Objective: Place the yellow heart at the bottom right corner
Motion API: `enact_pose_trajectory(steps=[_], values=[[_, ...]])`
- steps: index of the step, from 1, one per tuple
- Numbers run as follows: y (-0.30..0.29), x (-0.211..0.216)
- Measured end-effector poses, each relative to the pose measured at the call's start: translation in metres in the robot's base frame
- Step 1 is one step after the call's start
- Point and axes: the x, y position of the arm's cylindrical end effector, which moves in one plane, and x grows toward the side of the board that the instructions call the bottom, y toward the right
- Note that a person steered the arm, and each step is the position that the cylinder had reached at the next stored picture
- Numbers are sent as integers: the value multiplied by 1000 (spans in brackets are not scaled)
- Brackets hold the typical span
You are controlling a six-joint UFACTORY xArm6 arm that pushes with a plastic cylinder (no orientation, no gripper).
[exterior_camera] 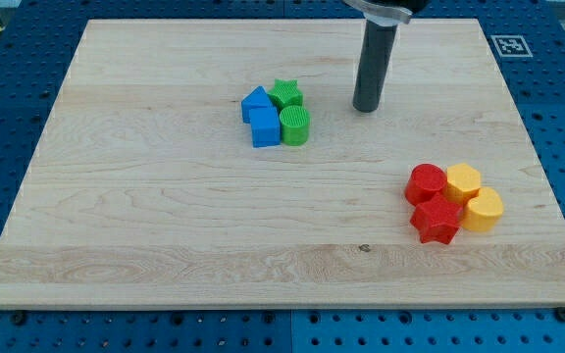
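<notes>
Two yellow blocks lie at the view's right: one (463, 181) further up, one (484, 209) lower and further right. I cannot tell which is the heart. They touch a red round block (425, 183) and a red star (436, 222). My tip (366, 108) stands on the board at the view's upper middle, well up and left of the yellow blocks and right of the blue and green cluster.
A cluster sits left of my tip: a green star (285, 93), a green round block (295, 126), and two blue blocks (255, 102) (265, 127). The wooden board (165, 226) ends near the view's bottom. A marker tag (509, 45) sits at the top right.
</notes>
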Motion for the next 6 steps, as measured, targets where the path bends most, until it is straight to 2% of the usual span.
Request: enact_pose_trajectory(steps=[4, 6], values=[[18, 14], [52, 28]])
